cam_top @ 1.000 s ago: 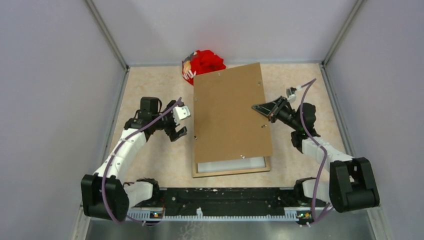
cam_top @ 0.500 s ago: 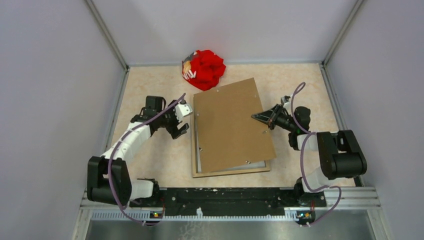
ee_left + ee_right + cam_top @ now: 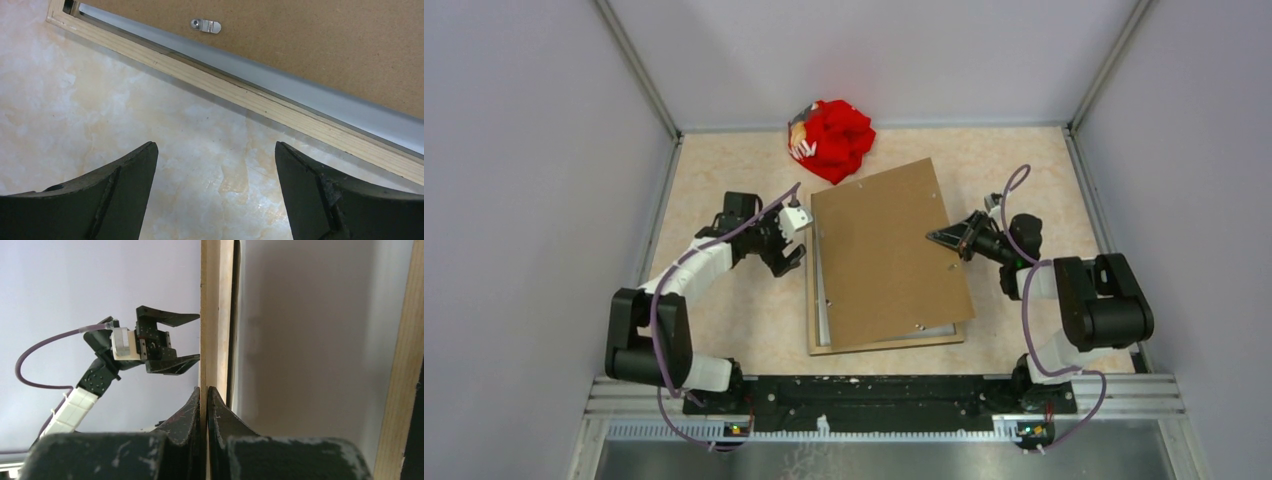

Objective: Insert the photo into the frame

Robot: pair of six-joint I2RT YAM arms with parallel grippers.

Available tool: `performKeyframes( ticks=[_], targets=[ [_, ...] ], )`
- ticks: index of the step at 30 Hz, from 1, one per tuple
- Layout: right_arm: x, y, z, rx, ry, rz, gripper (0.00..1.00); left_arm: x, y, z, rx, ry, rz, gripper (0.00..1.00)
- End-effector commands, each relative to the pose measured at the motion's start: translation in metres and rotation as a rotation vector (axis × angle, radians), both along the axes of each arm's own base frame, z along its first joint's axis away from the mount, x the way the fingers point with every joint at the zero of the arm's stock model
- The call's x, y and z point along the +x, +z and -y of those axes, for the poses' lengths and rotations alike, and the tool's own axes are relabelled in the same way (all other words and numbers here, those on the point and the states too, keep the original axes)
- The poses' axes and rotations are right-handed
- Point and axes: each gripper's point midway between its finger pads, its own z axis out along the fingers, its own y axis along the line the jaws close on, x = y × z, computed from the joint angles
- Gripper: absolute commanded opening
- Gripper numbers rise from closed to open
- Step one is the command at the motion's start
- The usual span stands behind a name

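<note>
- With its brown board back up, the photo (image 3: 886, 250) is held crooked over the frame (image 3: 889, 343), its right side lifted. The frame is flat on the table (image 3: 724, 310) with its light wood back upward. A grey strip of the frame's inside shows along the left and near sides.
- I judge the photo to be thin, light and stiff, so it should slide and turn as one piece. A corner may catch on the wood rail, and the pane under it may be fragile.
- Only the edges give a place to take hold; the flat back offers nothing to pinch.
- My right gripper (image 3: 946, 238) has its fingers pressed together on the photo's right edge, about halfway along it.
- My left gripper (image 3: 781, 250) is spread wide and holds nothing. It hovers over the bare table just beside the frame's left rail, without touching it.
- A red cloth bundle (image 3: 834, 138) lies just beyond the photo's far left corner.
</note>
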Motion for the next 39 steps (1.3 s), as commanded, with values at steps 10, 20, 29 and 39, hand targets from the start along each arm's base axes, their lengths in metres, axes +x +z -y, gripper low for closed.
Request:
performKeyframes(
  ticks=[10, 20, 29, 39],
  targets=[
    [0.002, -0.005, 0.005, 0.008, -0.037, 0.051, 0.0, 0.007, -0.011, 0.008, -0.004, -0.017, 0.036, 0.93],
    [0.001, -0.014, 0.001, 0.048, -0.042, 0.034, 0.0, 0.008, -0.028, 0.011, 0.02, -0.026, 0.027, 0.91],
    [0.012, -0.01, 0.0, 0.046, -0.046, 0.062, 0.0, 0.008, -0.033, 0.014, 0.022, -0.032, 0.016, 0.9],
    [0.01, -0.021, -0.017, 0.019, -0.001, 0.047, 0.0, 0.01, -0.038, 0.019, 0.019, -0.039, 0.01, 0.9]
  ],
)
